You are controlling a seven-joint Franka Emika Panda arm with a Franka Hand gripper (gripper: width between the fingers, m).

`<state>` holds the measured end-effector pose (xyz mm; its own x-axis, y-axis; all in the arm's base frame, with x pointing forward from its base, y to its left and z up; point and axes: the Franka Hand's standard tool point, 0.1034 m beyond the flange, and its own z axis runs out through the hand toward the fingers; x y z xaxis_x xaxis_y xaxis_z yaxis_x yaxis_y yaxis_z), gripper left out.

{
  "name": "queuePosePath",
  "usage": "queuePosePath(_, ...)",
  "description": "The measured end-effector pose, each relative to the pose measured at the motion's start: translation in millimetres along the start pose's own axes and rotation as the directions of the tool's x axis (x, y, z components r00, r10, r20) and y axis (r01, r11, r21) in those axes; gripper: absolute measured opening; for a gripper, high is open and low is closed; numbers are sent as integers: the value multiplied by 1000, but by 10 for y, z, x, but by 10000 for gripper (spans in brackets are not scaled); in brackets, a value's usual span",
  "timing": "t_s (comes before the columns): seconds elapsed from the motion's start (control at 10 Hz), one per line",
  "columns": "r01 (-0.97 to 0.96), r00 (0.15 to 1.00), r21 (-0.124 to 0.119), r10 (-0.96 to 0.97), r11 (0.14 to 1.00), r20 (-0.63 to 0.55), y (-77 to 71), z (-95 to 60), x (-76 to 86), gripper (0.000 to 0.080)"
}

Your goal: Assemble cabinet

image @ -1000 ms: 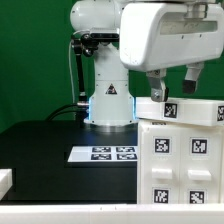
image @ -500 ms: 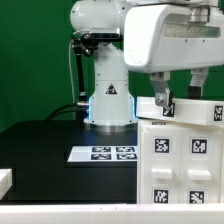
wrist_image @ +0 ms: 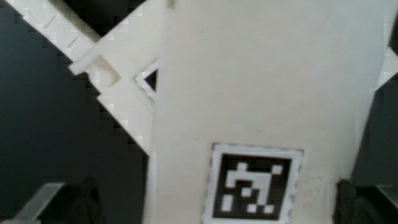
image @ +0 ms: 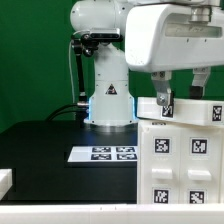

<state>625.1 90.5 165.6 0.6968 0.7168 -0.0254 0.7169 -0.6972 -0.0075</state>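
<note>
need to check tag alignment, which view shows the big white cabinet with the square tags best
The exterior view: the large white plastic cabinet shows its front with four tagged square panels and its top edge, under the tool. The wrist view is too close, giving only a plain white face of it with one tag.

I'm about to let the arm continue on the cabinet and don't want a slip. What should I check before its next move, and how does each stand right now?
1. Hand over the cabinet's top edge: ok.
2. Fingers either side of the top piece: cannot tell, contact is hidden.
3. Cabinet upright on the table: ok.
4. Marker board lies apart from the cabinet: ok.
5. Wrist view centred on a tagged white panel: ok.
6. Grip state: open.
</note>
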Motion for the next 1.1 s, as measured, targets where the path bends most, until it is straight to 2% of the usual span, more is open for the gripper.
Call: queuePosePath(1.1,-17,1000,1,17,1000,-1,-18,-1,13,649)
